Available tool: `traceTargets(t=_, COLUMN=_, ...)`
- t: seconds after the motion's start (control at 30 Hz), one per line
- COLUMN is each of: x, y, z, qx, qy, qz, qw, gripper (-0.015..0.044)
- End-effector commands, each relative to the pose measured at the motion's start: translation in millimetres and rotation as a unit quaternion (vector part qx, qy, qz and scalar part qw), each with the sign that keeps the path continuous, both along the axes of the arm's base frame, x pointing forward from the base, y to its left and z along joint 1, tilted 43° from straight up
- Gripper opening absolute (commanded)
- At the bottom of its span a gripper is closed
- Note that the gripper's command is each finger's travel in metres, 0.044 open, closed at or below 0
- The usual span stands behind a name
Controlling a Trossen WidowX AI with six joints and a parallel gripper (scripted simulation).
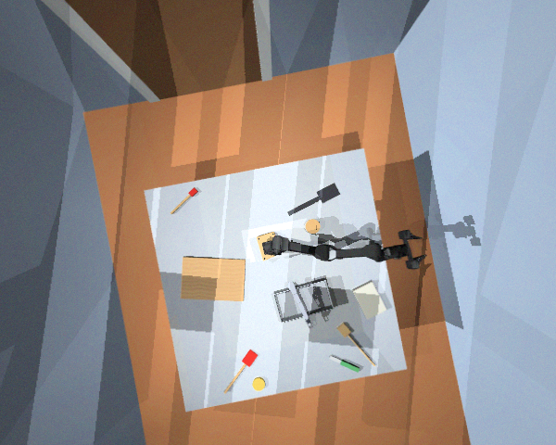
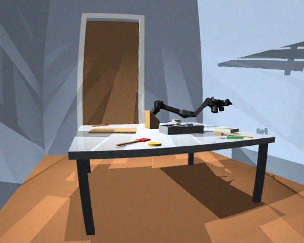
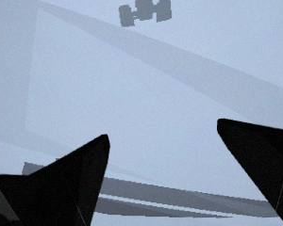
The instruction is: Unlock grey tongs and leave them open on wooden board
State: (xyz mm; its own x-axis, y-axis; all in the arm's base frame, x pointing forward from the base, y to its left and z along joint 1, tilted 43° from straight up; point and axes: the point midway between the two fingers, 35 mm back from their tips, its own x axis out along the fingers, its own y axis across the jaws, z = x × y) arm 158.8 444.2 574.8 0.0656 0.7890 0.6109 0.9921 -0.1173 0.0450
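1. Pincer (image 1: pixel 423 247) (image 2: pixel 230 102) (image 3: pixel 162 132) is standing wide open, holding nothing; wrist view is showing bare wall between the fingers.
2. Arm (image 1: pixel 352 252) (image 2: pixel 173 109) is reaching toward 3 o'clock (all directions per top view), pincer hanging past the table (image 1: pixel 201 230) (image 2: pixel 167 153) edge, raised above table height.
3. Tongs (image 1: pixel 300 304) are lying across the tin (image 1: pixel 291 318) (image 2: pixel 183 129), running 11 to 5 o'clock, arms looking together as one narrow bar.
4. Board (image 1: pixel 230 280) (image 2: pixel 112 130) is lying flat, between 9 and 10 o'clock from the tin, well apart from it; tongs aren't on it.
5. Pale block (image 1: pixel 370 298) (image 2: pixel 226 129) is sitting at 3 o'clock from the tin, brown-headed tool (image 1: pixel 345 329) (image 2: pixel 218 133) at 4, green-handled tool (image 1: pixel 350 365) (image 2: pixel 234 137) at 5.
6. Large red-headed tool (image 1: pixel 249 358) (image 2: pixel 142 139) and yellow disc (image 1: pixel 259 383) (image 2: pixel 154 144) are lying close together at 7.
7. Black spatula (image 1: pixel 328 193) is lying at 12.
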Motion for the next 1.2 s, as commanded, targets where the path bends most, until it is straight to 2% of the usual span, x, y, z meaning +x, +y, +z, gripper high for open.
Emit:
traceTargets(t=0.0, x=-1, y=-1, z=1, qx=0.001, qy=-0.001, qz=0.0, qw=1.0, gripper=0.0374)
traceTargets(t=0.13, x=-15, y=-12, z=15, qx=0.028, qy=-0.008, qz=0.006, qw=1.0, gripper=0.0269)
traceTargets(t=0.17, x=-21, y=-16, z=21, qx=0.036, qy=-0.011, qz=0.01, qw=0.999, gripper=0.026)
traceTargets(t=0.53, x=-72, y=-63, z=65, qx=0.12, qy=-0.03, qz=0.047, qw=0.991, gripper=0.026)
traceTargets(t=0.77, x=-126, y=-132, z=111, qx=0.225, qy=-0.037, qz=0.096, qw=0.969, gripper=0.026)
traceTargets(t=0.97, x=-149, y=-188, z=132, qx=0.301, qy=-0.034, qz=0.111, qw=0.946, gripper=0.026)
traceTargets(t=1.17, x=-176, y=-273, z=156, qx=0.399, qy=-0.025, qz=0.153, qw=0.904, gripper=0.026)
